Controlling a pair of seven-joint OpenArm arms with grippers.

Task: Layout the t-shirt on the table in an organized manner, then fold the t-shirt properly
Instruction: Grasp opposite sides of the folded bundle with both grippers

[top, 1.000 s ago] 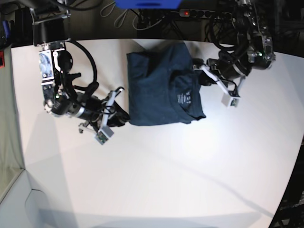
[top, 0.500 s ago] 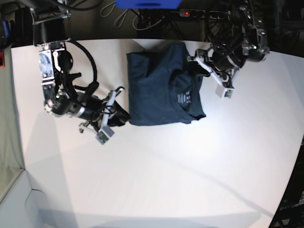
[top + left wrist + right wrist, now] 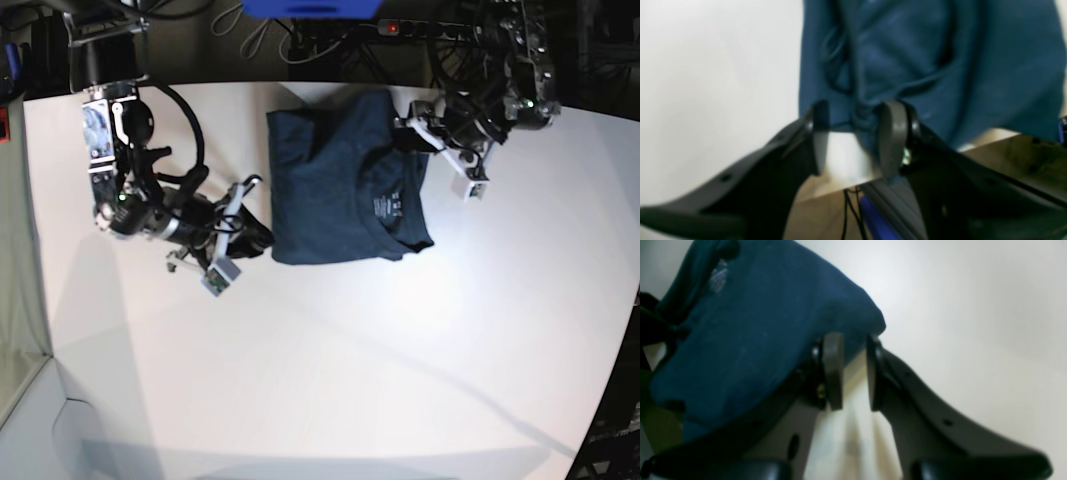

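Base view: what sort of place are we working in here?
Likely a robotics lab bench, not a home. A bare white table holds only the t-shirt, the arms are mounted at its far edge, and a power strip with loose cables sits behind it.

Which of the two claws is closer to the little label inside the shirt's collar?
The left gripper. It sits at the t-shirt's far corner, just up and to the side of the label. The right gripper is at the opposite near corner, with the shirt's width between them.
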